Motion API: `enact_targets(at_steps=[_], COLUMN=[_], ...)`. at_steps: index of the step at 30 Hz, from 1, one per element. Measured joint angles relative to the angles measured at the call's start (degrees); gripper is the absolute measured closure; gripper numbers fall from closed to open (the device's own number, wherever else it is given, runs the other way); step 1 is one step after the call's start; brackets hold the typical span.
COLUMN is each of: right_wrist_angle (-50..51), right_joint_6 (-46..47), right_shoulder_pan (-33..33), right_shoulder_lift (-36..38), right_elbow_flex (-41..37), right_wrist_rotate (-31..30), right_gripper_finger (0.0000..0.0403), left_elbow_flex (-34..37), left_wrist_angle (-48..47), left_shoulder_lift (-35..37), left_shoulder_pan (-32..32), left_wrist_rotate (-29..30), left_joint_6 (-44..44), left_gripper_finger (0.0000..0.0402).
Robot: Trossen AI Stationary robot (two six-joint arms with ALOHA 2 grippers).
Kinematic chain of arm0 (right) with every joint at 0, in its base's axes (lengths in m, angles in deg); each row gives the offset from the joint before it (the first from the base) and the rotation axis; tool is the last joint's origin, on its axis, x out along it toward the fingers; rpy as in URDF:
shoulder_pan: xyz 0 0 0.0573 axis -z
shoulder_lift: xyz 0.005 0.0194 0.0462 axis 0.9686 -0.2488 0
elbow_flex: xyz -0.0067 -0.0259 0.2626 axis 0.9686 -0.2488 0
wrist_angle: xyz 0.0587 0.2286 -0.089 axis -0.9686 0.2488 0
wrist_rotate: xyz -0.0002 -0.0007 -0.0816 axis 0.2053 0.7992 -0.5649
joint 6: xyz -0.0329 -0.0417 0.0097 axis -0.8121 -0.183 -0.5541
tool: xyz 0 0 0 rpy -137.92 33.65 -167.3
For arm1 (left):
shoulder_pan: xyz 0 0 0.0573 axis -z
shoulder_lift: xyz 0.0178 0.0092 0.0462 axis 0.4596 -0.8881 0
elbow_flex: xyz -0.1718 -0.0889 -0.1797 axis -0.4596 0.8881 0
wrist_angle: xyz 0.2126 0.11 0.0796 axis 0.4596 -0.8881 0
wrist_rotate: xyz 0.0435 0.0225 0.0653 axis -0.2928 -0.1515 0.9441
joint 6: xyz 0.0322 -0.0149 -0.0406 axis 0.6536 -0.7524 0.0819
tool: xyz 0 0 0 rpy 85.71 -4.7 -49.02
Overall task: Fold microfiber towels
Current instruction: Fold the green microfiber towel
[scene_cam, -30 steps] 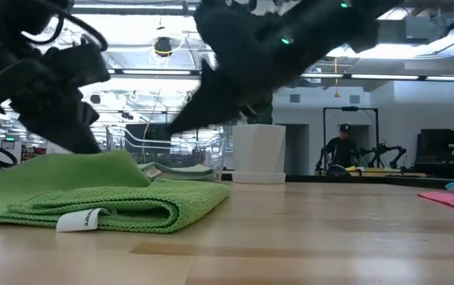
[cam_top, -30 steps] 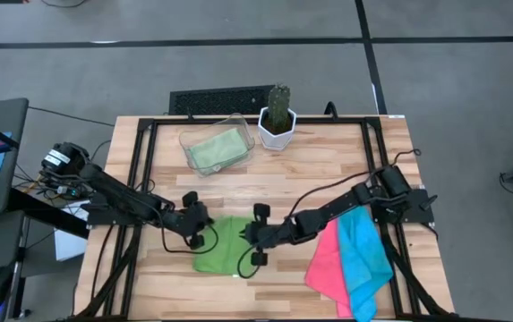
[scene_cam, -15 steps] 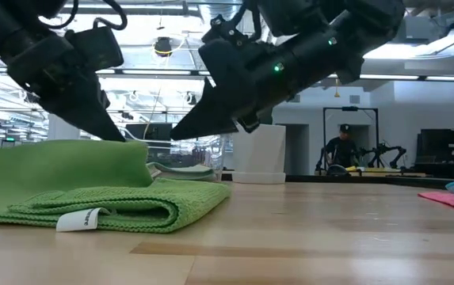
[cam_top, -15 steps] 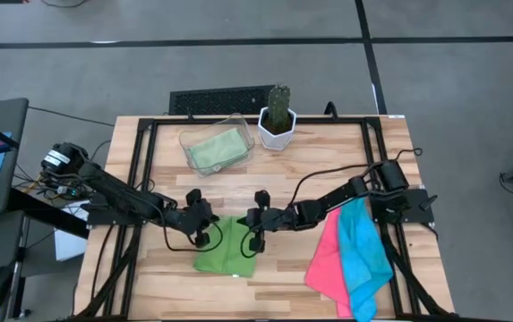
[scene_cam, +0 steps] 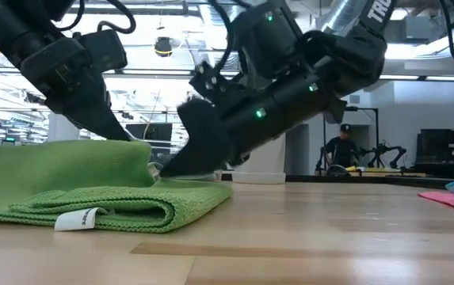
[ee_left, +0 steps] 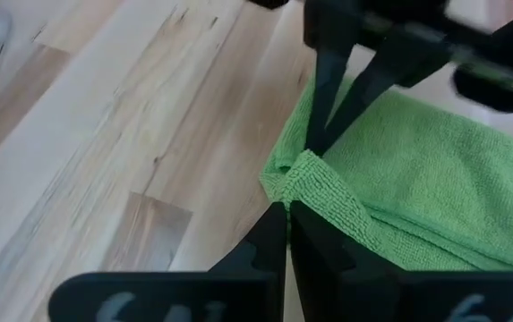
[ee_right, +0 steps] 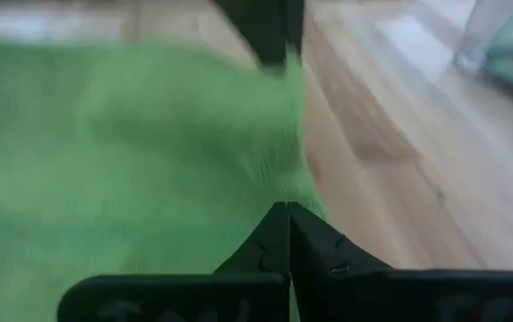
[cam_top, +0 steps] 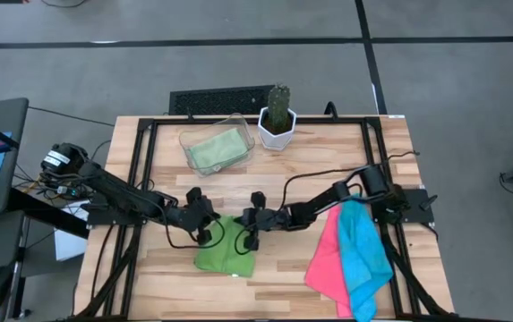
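A bright green microfiber towel (cam_top: 225, 258), folded in layers, lies at the table's near middle. My left gripper (cam_top: 211, 236) is shut on its far left corner. My right gripper (cam_top: 243, 236) comes in from the right, shut. Its tips (scene_cam: 165, 170) are down at the towel's far edge, right beside my left gripper. A pale green towel (cam_top: 216, 149) lies in a clear tray. A pink towel (cam_top: 326, 264) and a cyan towel (cam_top: 365, 250) lie spread at the right. My left gripper pinches the upper layer's corner fold (ee_left: 305, 172) between its two fingers, slanting down from the table's left. That layer (scene_cam: 68, 158) stands raised above the folded layers, which rest on the table. My right gripper touches the towel's far edge (ee_left: 317, 148) with its shut fingertips, slanting down from the right. Whether cloth sits between them, I cannot tell.
The clear tray (cam_top: 238, 125) and a white pot with a cactus (cam_top: 277, 121) stand at the far middle. A black frame (cam_top: 140, 179) runs along the table's sides. Bare wood lies between the green towel and the pink one.
My right gripper has come down from above the towel to its far edge, close to my left gripper. My left gripper has risen a little toward the right with the corner, and the upper layer stands higher than before.
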Motion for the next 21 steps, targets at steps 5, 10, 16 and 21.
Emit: enact_targets(at_steps=[5,10,16,21], right_wrist_angle=[0.4,0.4,-0.1,0.0], right_joint_6=[1.1,1.2,1.5,1.2], right_shoulder_pan=[1.0,1.2,1.3,1.2], right_shoulder_lift=[-1.3,-1.2,-1.2,-1.2], right_elbow_flex=[-0.1,0.1,0.1,0.1], right_wrist_rotate=[1.0,1.5,1.6,1.6], right_gripper_finger=[0.0391,0.0385,0.0385,0.0387], left_elbow_flex=[0.0,-0.3,-2.1,-2.2], left_wrist_angle=[0.6,2.1,4.3,8.3], left_shoulder_lift=[0.0,0.0,0.0,0.0], left_shoulder_pan=[0.0,-0.1,-1.9,-3.7], left_wrist_rotate=[0.1,0.3,1.4,0.2], left_joint_6=[0.0,-0.4,-0.6,0.3], left_gripper_finger=[0.0399,0.0399,0.0399,0.0399])
